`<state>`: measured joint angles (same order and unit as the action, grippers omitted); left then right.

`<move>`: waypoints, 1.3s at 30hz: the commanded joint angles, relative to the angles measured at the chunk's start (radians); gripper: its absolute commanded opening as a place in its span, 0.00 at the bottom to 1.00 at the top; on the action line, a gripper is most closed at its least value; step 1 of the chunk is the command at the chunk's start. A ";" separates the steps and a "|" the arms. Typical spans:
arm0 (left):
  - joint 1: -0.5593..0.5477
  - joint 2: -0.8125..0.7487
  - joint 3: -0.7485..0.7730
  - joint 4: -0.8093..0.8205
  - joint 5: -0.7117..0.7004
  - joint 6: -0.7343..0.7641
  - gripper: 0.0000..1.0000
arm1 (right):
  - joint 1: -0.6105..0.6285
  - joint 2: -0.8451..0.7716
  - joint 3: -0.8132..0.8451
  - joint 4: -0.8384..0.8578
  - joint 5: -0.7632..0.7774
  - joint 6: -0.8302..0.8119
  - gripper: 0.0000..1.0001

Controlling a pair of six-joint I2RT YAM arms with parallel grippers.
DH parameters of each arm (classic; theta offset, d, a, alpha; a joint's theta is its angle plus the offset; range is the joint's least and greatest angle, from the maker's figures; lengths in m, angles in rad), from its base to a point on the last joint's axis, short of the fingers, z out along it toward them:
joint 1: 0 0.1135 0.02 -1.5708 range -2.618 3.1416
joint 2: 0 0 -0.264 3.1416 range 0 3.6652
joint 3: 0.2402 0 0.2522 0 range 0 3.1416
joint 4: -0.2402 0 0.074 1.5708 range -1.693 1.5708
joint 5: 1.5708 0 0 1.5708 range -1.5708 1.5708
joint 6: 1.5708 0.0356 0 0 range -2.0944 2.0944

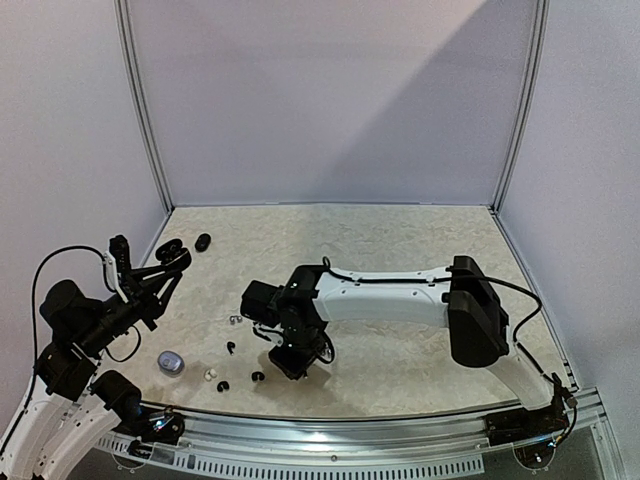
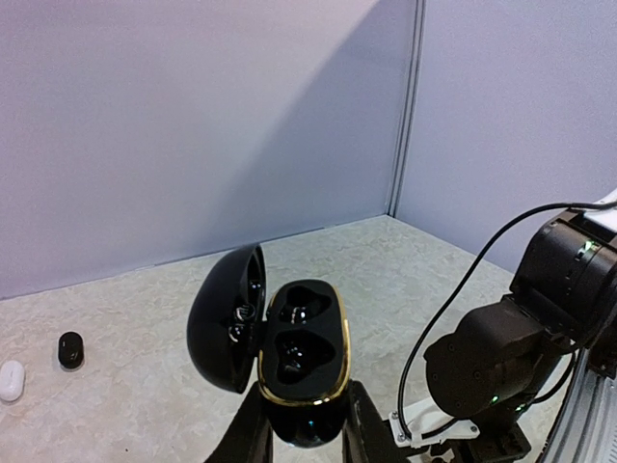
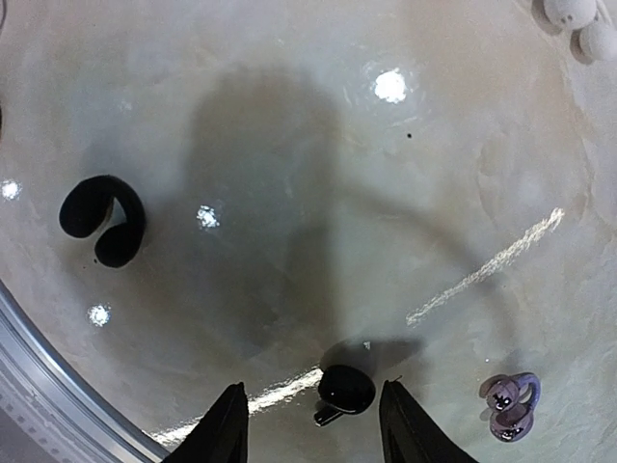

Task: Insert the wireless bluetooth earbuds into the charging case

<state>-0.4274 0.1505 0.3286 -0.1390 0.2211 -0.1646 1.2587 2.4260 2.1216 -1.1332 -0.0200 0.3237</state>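
Note:
My left gripper (image 2: pixel 307 436) is shut on the base of a black charging case (image 2: pixel 304 352) with a gold rim, held up off the table. Its lid (image 2: pixel 228 318) hangs open to the left. The two wells are dark and glossy; whether a bud sits in them I cannot tell. In the top view the case (image 1: pixel 172 252) is at the far left. My right gripper (image 3: pixel 313 434) points down at the table, open. A small black earbud (image 3: pixel 345 391) lies on the table between its fingers, nearer the right one and touching neither.
A black hook-shaped bud (image 3: pixel 103 220), a silvery purple bud (image 3: pixel 509 405) and a white bud (image 3: pixel 569 12) lie around the right gripper. A silver case (image 1: pixel 171 362) and loose buds (image 1: pixel 222 384) sit near the front rail (image 1: pixel 330 425). Small black (image 2: pixel 70 348) and white (image 2: pixel 11 379) cases lie at the back left.

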 commanded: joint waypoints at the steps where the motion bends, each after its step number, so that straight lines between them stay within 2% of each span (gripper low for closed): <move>1: 0.012 -0.001 -0.014 0.019 0.009 0.011 0.00 | 0.000 0.043 0.018 -0.033 0.009 0.153 0.47; 6: 0.011 -0.007 -0.014 0.018 0.009 0.011 0.00 | -0.009 0.068 0.032 -0.031 0.042 0.204 0.43; 7: 0.012 -0.008 -0.014 0.019 0.010 0.012 0.00 | -0.009 0.067 0.032 -0.022 0.066 0.215 0.39; 14: 0.012 -0.016 -0.013 0.016 0.007 0.014 0.00 | -0.010 0.075 0.035 -0.029 0.092 0.228 0.30; 24: 0.011 -0.017 -0.011 0.014 0.006 0.020 0.00 | -0.014 0.072 0.043 -0.003 0.092 0.214 0.01; 28: 0.011 -0.009 -0.006 0.013 0.020 0.020 0.00 | -0.020 0.006 0.044 0.050 0.123 0.169 0.00; 32: 0.012 0.006 0.020 0.007 0.087 0.049 0.00 | -0.021 -0.138 0.032 0.169 0.210 0.035 0.00; 35: 0.011 0.018 0.037 -0.009 0.125 0.117 0.00 | -0.021 -0.262 -0.030 0.361 0.246 -0.062 0.00; 37: 0.011 0.021 0.039 0.001 0.166 0.202 0.00 | -0.020 -0.349 -0.109 0.523 0.245 -0.149 0.00; 39: 0.010 0.017 0.036 0.031 0.186 0.219 0.00 | -0.018 -0.456 -0.210 0.688 0.225 -0.232 0.00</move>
<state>-0.4271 0.1638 0.3408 -0.1421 0.3302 -0.0502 1.2423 2.1853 2.0289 -0.8112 0.1795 0.2848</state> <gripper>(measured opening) 0.211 0.145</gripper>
